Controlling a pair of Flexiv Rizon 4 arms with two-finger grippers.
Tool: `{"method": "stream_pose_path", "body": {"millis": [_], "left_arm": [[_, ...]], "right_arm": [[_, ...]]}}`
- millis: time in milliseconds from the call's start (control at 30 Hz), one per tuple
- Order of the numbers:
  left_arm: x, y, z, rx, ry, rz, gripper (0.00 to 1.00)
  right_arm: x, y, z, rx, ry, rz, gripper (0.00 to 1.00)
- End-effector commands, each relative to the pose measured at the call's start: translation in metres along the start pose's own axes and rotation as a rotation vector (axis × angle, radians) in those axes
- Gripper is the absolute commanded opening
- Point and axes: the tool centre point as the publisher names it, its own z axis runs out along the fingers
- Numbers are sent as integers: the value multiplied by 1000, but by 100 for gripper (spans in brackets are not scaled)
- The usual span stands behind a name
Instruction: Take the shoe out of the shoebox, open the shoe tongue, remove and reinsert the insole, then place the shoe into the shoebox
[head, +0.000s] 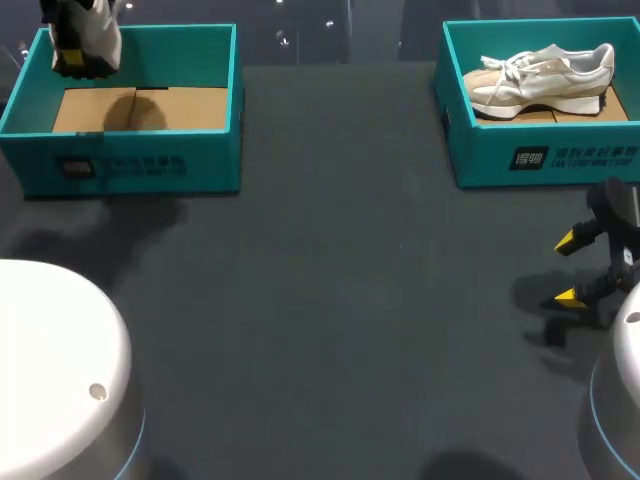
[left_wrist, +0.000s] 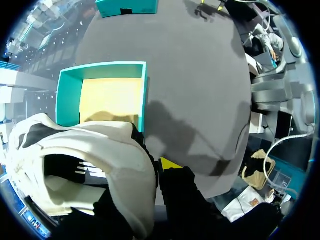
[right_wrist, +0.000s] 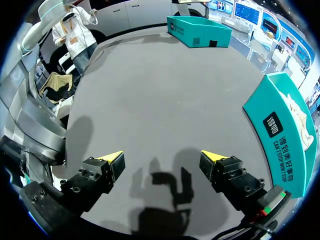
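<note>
Well, the left jaws are clamped on the shoe (head: 95, 42) above the back corner of the left shoebox (head: 130, 165), light and floppy, I'd judge, best held by its firmer collar, while the right jaws gape well away from that box.

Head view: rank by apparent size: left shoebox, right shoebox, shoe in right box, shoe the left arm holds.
1-2. left shoebox and right shoebox: alike; the right one is cut by the view's edge.
3. boxed shoe.
4. held shoe, partly out of view, so unsure.
</note>
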Motion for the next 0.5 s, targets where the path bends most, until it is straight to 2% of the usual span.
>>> {"method": "stream_pose_path", "body": {"millis": [33,200,367,467,500], "left_arm": [[-38,34,6,29,46,6,0],[-61,65,13,14,36,66,0],[-80,79,25,-11,27,180,0],[-88,85,28,12,44,391,0],[-85,92,28,28,27,599,0]], "right_arm": [[2,0,-1,2,-4,0,100],[2,0,-1,2,-4,0,100],[2,0,-1,2,-4,0,100],[2,0,-1,2,-4,0,100],[2,0,-1,2,-4,0,100]]}}
